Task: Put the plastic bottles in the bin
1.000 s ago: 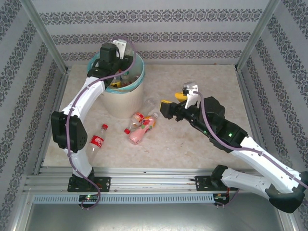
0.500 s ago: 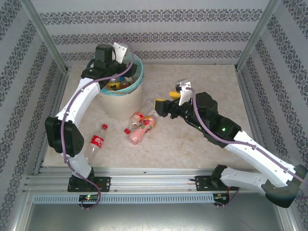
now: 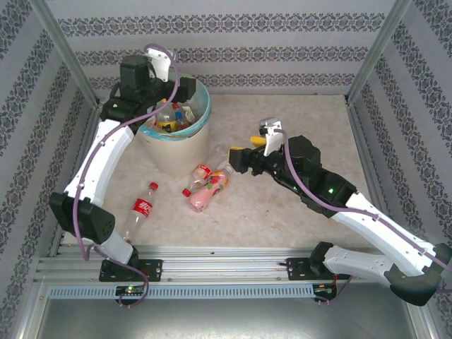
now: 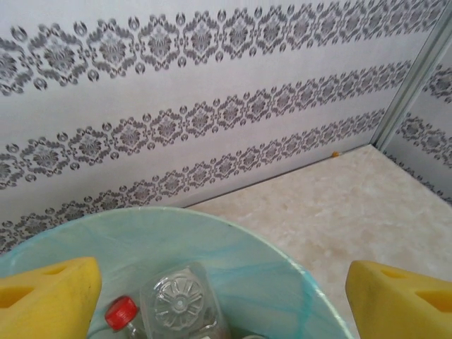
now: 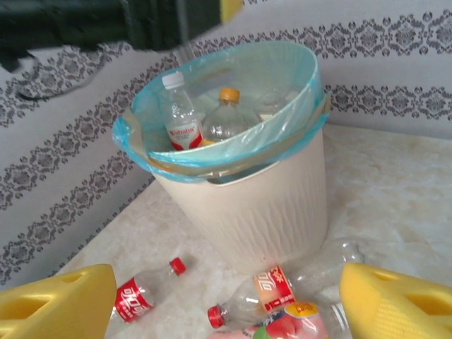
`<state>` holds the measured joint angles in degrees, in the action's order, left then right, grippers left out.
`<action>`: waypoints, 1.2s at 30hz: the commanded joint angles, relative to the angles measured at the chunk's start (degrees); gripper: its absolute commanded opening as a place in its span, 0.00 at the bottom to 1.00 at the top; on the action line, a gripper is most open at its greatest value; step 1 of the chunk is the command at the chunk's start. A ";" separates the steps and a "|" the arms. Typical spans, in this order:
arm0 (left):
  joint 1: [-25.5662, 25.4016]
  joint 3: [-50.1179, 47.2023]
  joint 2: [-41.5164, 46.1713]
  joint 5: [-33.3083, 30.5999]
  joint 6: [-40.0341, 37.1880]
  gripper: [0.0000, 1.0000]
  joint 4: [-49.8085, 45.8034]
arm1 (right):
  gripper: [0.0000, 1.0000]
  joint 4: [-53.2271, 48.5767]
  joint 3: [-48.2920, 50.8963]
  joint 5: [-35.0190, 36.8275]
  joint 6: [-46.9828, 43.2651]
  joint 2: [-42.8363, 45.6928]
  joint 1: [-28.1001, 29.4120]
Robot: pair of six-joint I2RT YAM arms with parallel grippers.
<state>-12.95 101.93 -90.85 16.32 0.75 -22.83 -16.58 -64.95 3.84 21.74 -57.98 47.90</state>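
The left end effector [image 4: 222,307], spread, overlooks the bin's [image 4: 212,220] red-capped bottle [image 4: 121,314]. The right end effector [image 5: 226,311], spread, faces three bottles [image 5: 275,288] on the tabletop [image 5: 395,205].

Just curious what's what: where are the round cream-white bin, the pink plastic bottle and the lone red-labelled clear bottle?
Round cream-white bin [image 3: 180,154]: top view, outer wall.
Pink plastic bottle [image 3: 200,200]: top view, body.
Red-labelled clear bottle [image 3: 143,207]: top view, label.

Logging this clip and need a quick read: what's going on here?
Two arms are clearing bottles into the bin. The left gripper hangs open and empty over the bin, which holds several bottles. The right gripper, also open, reaches toward a cluster of bottles lying on the table beside the bin. A lone bottle lies apart near the left arm.
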 commanded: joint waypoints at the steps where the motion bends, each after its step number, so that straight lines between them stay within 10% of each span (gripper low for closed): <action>1: 0.43 -0.09 5.58 1.08 1.95 0.89 -3.05 | 0.83 -7.12 -4.07 1.24 0.44 -1.36 0.70; 36: -7.94 -31.35 42.59 15.31 -12.18 0.88 -31.89 | 0.88 -19.82 -9.32 -22.43 -61.61 -16.63 1.58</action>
<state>-20.27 72.16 -48.60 28.69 -10.52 -52.75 -35.64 -74.61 -16.32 -33.52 -72.66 49.04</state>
